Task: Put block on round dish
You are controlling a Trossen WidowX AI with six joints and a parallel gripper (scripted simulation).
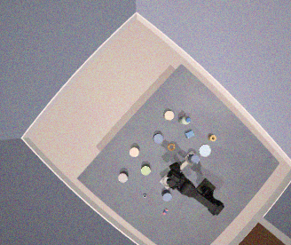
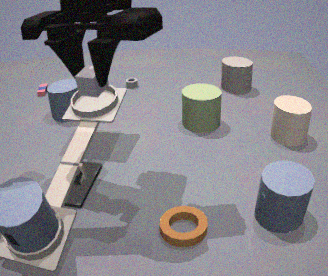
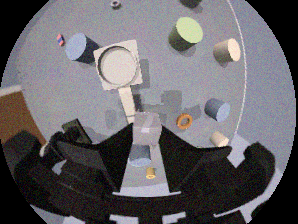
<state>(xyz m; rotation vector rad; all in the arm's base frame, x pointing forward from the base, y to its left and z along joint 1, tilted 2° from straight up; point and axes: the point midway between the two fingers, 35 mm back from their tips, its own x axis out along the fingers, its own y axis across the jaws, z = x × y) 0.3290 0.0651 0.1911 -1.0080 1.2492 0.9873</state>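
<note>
Block (image 2: 87,80) (image 3: 147,128) of pale grey colour is gripped by the closed-in fingers of the gripper (image 1: 174,168) (image 2: 89,80) (image 3: 145,125), near the cupless end of the balance (image 1: 184,164) (image 2: 80,142) (image 3: 127,102). On its other end, one blue cup (image 1: 194,158) (image 2: 25,215) (image 3: 140,156) is seen, tilted. Pale round dish (image 1: 205,150) is placed near this cup, and by it the block is not yet carried.

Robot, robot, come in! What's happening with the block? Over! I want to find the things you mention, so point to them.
Gripper (image 2: 91,80) (image 3: 145,125) shut on pale grey block (image 2: 88,80) (image 3: 147,128). Blue cup (image 1: 194,158) (image 2: 24,215) (image 3: 140,155) standing on balance's lower end. Block not on round pale-blue dish (image 1: 205,150) yet. Over.
</note>
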